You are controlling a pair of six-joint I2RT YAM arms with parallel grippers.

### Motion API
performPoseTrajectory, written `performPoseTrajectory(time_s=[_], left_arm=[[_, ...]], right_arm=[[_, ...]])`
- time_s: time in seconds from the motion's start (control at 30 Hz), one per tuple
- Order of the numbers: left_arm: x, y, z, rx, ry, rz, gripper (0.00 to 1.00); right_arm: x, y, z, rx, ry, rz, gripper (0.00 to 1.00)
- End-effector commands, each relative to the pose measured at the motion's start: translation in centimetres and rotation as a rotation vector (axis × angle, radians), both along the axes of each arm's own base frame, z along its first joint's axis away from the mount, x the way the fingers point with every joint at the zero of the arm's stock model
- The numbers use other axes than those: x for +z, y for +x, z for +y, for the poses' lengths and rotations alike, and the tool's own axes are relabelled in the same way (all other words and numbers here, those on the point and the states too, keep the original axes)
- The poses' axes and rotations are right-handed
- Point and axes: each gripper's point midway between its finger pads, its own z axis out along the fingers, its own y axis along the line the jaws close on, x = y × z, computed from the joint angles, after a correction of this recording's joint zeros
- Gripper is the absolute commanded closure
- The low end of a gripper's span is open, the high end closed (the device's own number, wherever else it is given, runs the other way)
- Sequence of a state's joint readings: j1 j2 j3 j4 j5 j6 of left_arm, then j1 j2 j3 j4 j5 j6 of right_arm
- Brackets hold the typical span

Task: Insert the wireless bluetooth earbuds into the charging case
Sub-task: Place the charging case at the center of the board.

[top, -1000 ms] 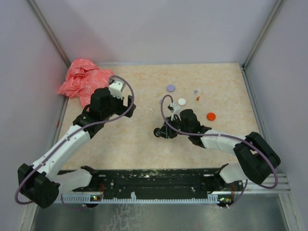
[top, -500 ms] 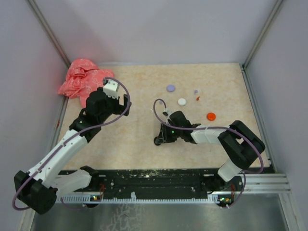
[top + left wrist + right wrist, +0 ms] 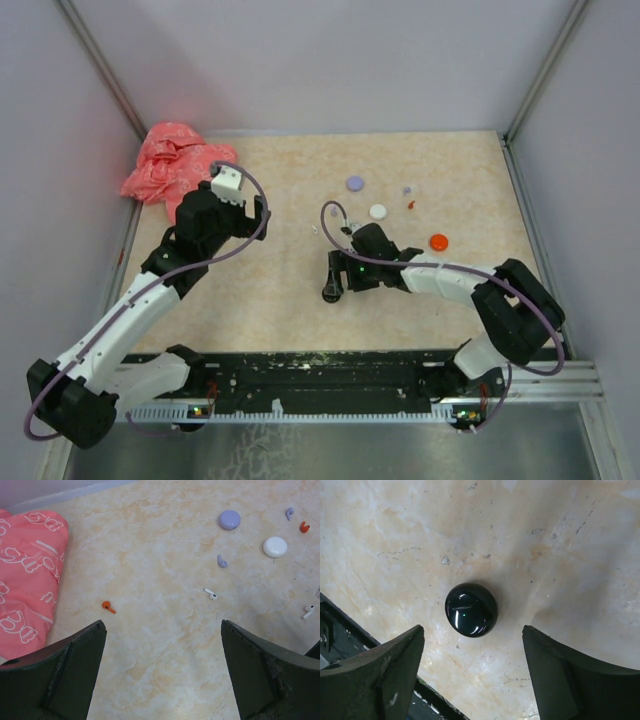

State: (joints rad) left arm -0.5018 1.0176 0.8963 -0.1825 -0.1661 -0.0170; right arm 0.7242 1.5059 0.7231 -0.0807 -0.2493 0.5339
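Moved since earlier: right gripper [image 3: 472, 632] went from a tight pinch to a wide gap; black round disc [image 3: 471, 609] dropped lower in the top view, off the fingertips and onto the table [image 3: 150, 540]; right elbow swung inward away from the right edge; left arm drew slightly toward the upper left.
Earbuds: six lay loose and scattered in the left wrist view. Orange-red earbud [image 3: 107, 607] at left of centre, lilac earbud [image 3: 222, 561] and white earbud [image 3: 211, 594] right of centre, second white earbud [image 3: 307, 611] at the right edge, second lilac earbud [image 3: 289, 513] and second orange-red earbud [image 3: 304, 527] at the upper right. No black one seen.
Cases: lilac disc [image 3: 229, 519] and white disc [image 3: 275, 547] at upper right, orange-red disc [image 3: 438, 241] right of centre in the top view; all looked closed, judged to be the charging cases.
Done: no earbud seen seated; contents of the black round disc could not be told.
Left to do: judged nearly all of it, with three colours yet to be opened, filled and paired.
Right gripper: stood well open, astride the black round disc without touching, held nothing.
Left gripper [image 3: 162, 625]: spread to its widest, empty, hovered over bare table below the earbuds.
Surroundings: pink cloth [image 3: 27, 575] bunched at the left edge.
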Motion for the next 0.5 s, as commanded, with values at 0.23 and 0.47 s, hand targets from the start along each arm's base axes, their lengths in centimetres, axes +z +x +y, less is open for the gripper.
performPoseTrajectory(time_s=[0.23, 0.47], left_arm=[[0.6, 0.0, 0.3, 0.008, -0.003, -0.031, 0.00], [0.4, 0.1, 0.3, 0.011, 0.000, -0.024, 0.00]], right_arm=[[7.8, 7.0, -4.1, -0.011, -0.244, -0.413, 0.13], [9.3, 15.1, -8.6, -0.176, -0.360, -0.509, 0.12]])
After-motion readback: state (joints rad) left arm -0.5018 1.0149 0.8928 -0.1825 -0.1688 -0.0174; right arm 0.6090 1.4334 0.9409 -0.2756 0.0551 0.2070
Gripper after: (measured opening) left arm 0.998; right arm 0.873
